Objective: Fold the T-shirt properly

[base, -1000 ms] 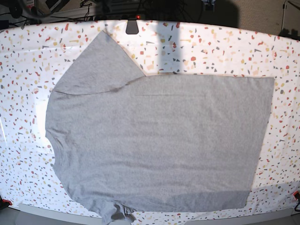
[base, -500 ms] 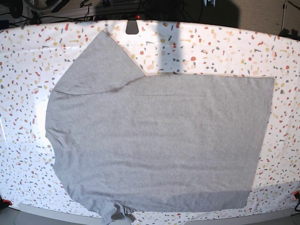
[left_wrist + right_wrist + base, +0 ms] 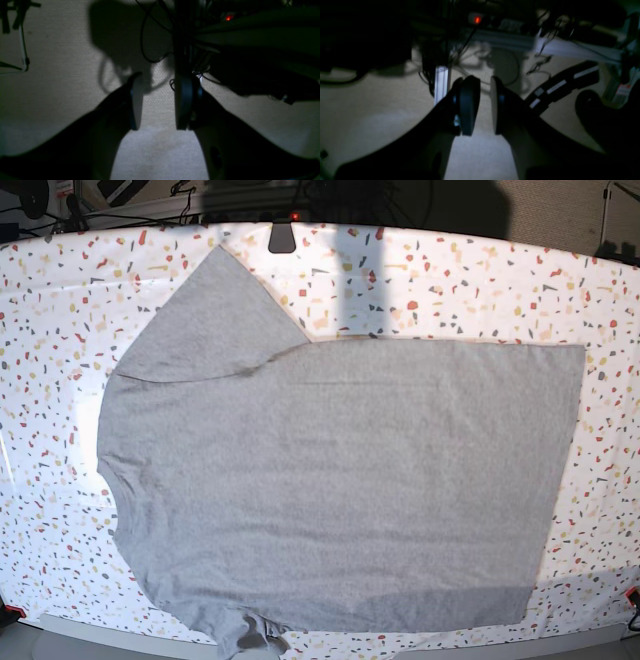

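The T-shirt point(image 3: 340, 480) lies spread flat on the table point(image 3: 480, 280), blank side up, ready for folding and far from either set of jaws. The left gripper point(image 3: 158, 105) and right gripper point(image 3: 482, 105) hang parted and empty over carpet. No containers show.
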### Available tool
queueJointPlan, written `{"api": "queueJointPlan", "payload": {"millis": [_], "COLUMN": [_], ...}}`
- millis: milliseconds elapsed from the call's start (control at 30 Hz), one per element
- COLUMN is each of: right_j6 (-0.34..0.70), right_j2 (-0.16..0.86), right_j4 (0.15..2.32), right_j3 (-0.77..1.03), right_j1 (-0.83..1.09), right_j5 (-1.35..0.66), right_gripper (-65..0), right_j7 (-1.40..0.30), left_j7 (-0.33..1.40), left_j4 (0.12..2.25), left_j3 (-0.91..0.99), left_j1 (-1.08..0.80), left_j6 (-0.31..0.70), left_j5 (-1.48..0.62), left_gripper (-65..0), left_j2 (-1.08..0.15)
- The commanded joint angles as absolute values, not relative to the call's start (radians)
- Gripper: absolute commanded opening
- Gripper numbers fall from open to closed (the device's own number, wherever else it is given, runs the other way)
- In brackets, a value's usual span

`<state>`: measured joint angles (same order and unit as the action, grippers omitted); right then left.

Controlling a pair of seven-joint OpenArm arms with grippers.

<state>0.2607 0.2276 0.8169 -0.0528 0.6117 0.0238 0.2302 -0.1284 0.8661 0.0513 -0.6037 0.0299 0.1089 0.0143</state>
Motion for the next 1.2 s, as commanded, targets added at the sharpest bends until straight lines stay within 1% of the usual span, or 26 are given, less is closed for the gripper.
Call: {"api": "queueJointPlan", "payload": {"millis": [0, 33, 133, 167, 300, 567, 633, 733, 967, 1067, 1167], "right_j6": [0.273, 0.279, 0.294, 0.302, 0.363, 0.365, 0.358, 0.352, 0.356, 0.356, 0.356], "right_j2": [0.241, 0.248, 0.270, 0.281, 0.339, 0.450, 0.465, 0.465, 0.465, 0.465, 0.465], "right_j4": [0.853, 0.884, 0.992, 1.029, 1.184, 1.480, 1.552, 1.659, 1.863, 1.930, 1.985], "right_j3": [-0.053, -0.052, -0.052, -0.052, -0.052, -0.051, -0.038, 0.016, 0.191, 0.261, 0.316], "right_j1": [0.641, 0.663, 0.730, 0.754, 0.866, 1.083, 1.126, 1.186, 1.296, 1.309, 1.309], "right_j5": [0.021, 0.021, -0.010, -0.029, -0.060, -0.113, -0.113, -0.112, -0.105, -0.105, -0.105], "right_gripper": [-54.3, -54.3, -54.3, -54.3, -54.3, -54.3, -54.3, -54.3, -54.3, -54.3, -54.3], "right_j7": [0.239, 0.230, 0.191, 0.183, 0.154, 0.091, 0.068, 0.036, 0.017, 0.006, -0.035], "left_j7": [-0.142, -0.134, -0.099, -0.092, -0.071, -0.016, -0.015, 0.007, 0.121, 0.162, 0.164], "left_j4": [0.901, 0.933, 1.041, 1.079, 1.238, 1.553, 1.625, 1.729, 1.942, 2.018, 2.082], "left_j3": [0.052, 0.052, 0.052, 0.052, 0.052, 0.052, 0.052, 0.052, 0.052, 0.052, 0.052], "left_j1": [-0.636, -0.657, -0.719, -0.744, -0.847, -1.049, -1.090, -1.140, -1.200, -1.200, -1.200], "left_j6": [0.031, 0.039, 0.113, 0.123, 0.124, 0.124, 0.125, 0.124, 0.124, 0.124, 0.123], "left_j5": [0.109, 0.109, 0.105, 0.104, 0.104, 0.105, 0.105, 0.123, 0.267, 0.331, 0.413], "left_gripper": [-45.0, -45.0, -45.0, -45.0, -45.0, -45.0, -45.0, -45.0, -45.0, -45.0, -45.0], "left_j2": [0.012, 0.010, -0.008, -0.017, -0.046, -0.109, -0.129, -0.168, -0.248, -0.274, -0.304]}}
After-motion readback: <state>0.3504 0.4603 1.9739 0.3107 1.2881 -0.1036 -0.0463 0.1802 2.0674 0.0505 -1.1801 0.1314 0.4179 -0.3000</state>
